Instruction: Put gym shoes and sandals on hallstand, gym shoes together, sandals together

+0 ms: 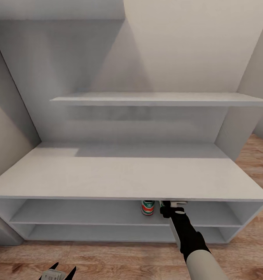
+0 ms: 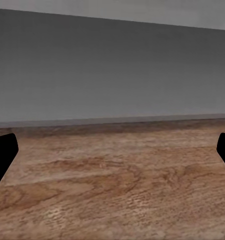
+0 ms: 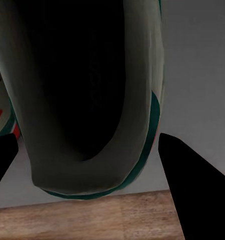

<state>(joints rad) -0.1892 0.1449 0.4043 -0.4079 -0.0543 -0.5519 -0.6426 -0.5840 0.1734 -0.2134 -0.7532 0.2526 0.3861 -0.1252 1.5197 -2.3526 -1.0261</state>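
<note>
The light-grey hallstand (image 1: 120, 175) stands in front of me, with a long bench top and two low shelves. One white gym shoe (image 1: 147, 208) with green stripes and a red heel stands on the upper low shelf, heel toward me. My right gripper (image 1: 172, 206) reaches under the bench top just right of it. It is shut on the second gym shoe (image 3: 92, 100), whose dark opening lies between the fingertips (image 3: 187, 165). My left gripper (image 1: 58, 272) hangs open low over the corridor floor (image 2: 112, 185). The sandals are out of view.
A long wall shelf (image 1: 158, 99) runs above the bench. Wood plank floor (image 1: 260, 155) shows to the right of the unit and in front of it. A grey panel (image 2: 112, 70) rises from the floor ahead of the left gripper.
</note>
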